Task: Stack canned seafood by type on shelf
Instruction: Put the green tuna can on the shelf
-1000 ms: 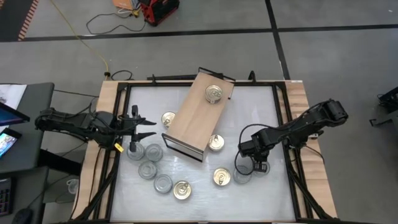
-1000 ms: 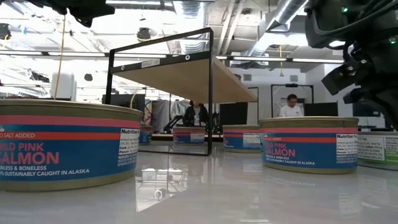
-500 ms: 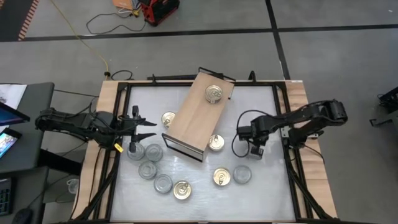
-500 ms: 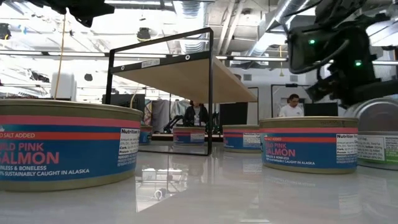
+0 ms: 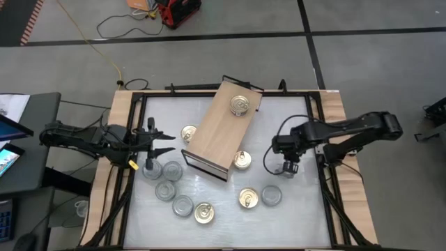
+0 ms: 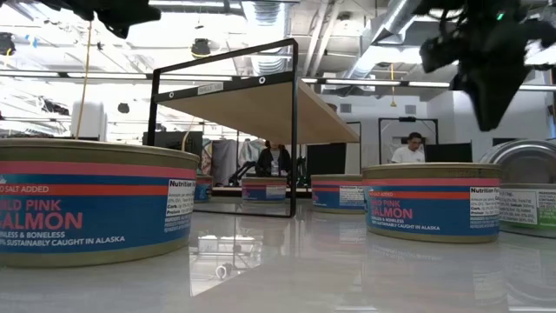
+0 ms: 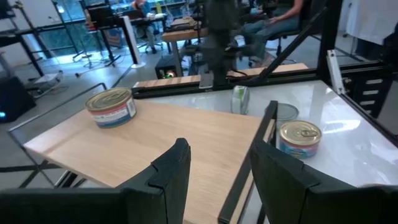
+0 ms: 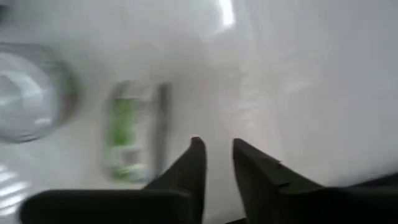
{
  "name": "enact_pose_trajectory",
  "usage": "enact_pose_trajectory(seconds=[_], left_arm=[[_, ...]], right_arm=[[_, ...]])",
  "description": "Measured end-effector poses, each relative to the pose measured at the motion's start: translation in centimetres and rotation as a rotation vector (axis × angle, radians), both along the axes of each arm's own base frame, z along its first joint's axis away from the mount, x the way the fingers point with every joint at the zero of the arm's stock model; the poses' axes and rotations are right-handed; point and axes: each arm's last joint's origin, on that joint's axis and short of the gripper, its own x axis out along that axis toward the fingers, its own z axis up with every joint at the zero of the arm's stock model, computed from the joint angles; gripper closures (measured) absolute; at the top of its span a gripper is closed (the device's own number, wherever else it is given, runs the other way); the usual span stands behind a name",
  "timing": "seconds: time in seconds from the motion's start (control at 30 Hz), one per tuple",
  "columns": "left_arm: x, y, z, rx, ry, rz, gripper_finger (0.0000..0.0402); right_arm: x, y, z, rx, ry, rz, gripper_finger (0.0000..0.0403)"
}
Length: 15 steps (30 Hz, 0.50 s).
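A lab or workshop; exposed ceiling ducts (image 6: 261,17), concrete floor (image 5: 209,63), seated person (image 6: 408,149).

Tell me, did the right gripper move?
Yes. The right gripper went up off the silver tin and now hangs farther from it, beside the shelf.

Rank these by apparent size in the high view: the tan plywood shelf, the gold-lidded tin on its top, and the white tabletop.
1. White tabletop, largest.
2. Tan plywood shelf.
3. Gold-lidded tin on the shelf top, smallest.
The tin stands nearer the overhead camera, but the order remains clear.
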Motion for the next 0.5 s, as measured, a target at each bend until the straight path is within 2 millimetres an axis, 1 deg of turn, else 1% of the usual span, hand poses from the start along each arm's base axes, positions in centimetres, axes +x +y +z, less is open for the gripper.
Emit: enact_pose_trajectory(seconds=[0.13,0.2,0.27,0.37,0.5], left_arm=[[0.0,0.1,0.1,-0.001,-0.014,0.033,0.0241],[0.0,0.1,0.2,0.000,-0.023,0.051,0.0241],[0.0,0.2,0.3,0.008,-0.030,0.055,0.0241],[0.0,0.2,0.5,0.015,-0.046,0.058,0.0241],[0.0,0.2,0.5,0.018,-0.048,0.058,0.0241]], right_arm=[[-0.4,1.5,0.2,0.059,-0.007,-0.019,0.0179],[-0.4,2.2,0.1,0.063,0.000,-0.026,0.0133],[-0.1,3.0,-0.4,0.059,0.023,-0.030,0.0096],[0.3,4.3,-1.3,0.031,0.063,-0.034,0.0067],[0.5,6.0,-2.5,-0.076,0.094,0.018,0.0065]])
